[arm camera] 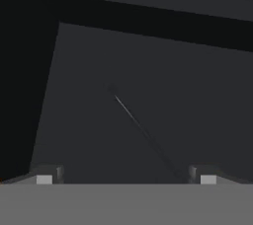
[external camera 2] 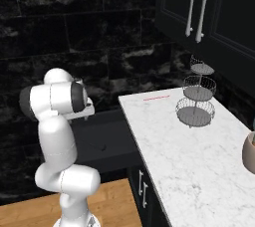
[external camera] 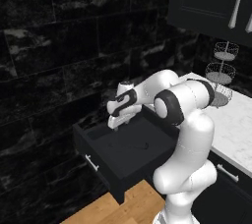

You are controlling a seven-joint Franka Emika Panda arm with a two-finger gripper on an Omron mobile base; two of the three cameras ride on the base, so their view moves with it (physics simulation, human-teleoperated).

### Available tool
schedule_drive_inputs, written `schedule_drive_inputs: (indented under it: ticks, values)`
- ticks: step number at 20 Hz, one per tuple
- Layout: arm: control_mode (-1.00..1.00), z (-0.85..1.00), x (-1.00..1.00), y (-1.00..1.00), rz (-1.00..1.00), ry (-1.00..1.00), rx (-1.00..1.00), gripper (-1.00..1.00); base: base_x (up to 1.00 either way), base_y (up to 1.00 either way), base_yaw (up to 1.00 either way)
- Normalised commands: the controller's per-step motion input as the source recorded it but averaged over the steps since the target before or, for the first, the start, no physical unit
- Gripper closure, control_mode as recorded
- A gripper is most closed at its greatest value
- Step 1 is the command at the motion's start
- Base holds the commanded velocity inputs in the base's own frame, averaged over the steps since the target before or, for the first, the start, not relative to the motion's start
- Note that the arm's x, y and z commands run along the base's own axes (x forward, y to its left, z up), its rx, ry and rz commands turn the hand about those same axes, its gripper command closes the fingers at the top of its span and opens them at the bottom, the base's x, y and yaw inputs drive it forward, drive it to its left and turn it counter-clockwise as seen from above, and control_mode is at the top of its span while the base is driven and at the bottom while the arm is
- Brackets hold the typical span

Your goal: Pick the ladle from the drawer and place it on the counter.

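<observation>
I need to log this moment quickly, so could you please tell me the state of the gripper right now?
Gripper: open and empty, poised over the open drawer, with the ladle lying on the drawer floor below its fingertips.

The left base view looks from behind the arm on its left, forward and down, onto the open drawer and the near corner of the counter. The right base view looks from the arm's right along the counter, with the drawer half hidden behind the arm. Both share the drawer, the counter's corner and the wire stand. The hand view looks close down onto the drawer floor.
</observation>
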Motion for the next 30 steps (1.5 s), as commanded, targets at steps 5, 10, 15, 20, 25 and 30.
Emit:
schedule_drive_inputs:
  ticks: [5, 10, 15, 20, 25, 30]
  values:
    - [-1.0, -0.46, 0.02, 0.18, 0.19, -0.05, -0.1, -1.0, 0.0, 0.0, 0.0]
    - [-1.0, -0.19, -0.18, -0.29, 0.2, 0.0, -0.05, -1.0, 0.0, 0.0, 0.0]
    - [-1.0, -0.42, 0.25, -0.17, 0.14, 0.0, 0.0, -1.0, 0.0, 0.0, 0.0]
    - [-1.0, -0.79, 0.32, 0.01, 0.08, 0.01, 0.0, -1.0, 0.0, 0.0, 0.0]
    - [-1.0, -0.59, 0.29, 0.04, 0.03, 0.01, 0.0, -1.0, 0.0, 0.0, 0.0]
    - [-1.0, -0.7, 0.04, 0.09, 0.0, 0.04, 0.0, -1.0, 0.0, 0.0, 0.0]
